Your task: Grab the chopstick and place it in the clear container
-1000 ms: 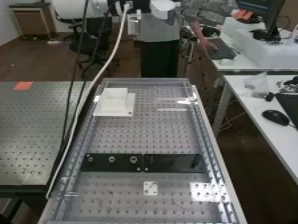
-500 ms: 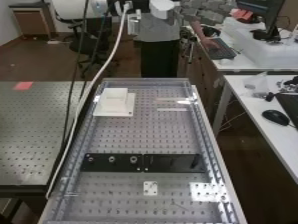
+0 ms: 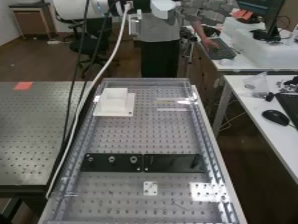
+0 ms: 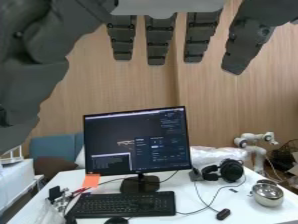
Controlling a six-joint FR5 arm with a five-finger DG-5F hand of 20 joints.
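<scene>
From my seat, the perforated bench top (image 3: 149,137) carries a white square block on a wider white base (image 3: 114,102) near its far left corner. Across its nearer half, well apart from that block, runs a low black fixture (image 3: 174,163) with round metal knobs on its left half and a dark peg at its right end; a small white plate (image 3: 150,188) lies nearer the near edge. Toward the far right corner, to the right of the white block and well apart from it, I see a pale thin stick (image 3: 170,99), apparently the chopstick, lying crosswise, with a whitish strip (image 3: 172,109) on its nearer side. A white cable (image 3: 105,64) hangs down past the left edge. In the wrist view, a monitor (image 4: 138,142) stands behind a black keyboard (image 4: 125,204) on a white desk (image 4: 196,212), with headphones (image 4: 230,170) beside a round metal pot (image 4: 267,193). My robot hand (image 3: 205,11) is up beyond the bench's far edge, well apart from the stick. The fingers (image 4: 157,42) extend nearly straight and spread, released, gripping nothing and touching nothing that I can see.
</scene>
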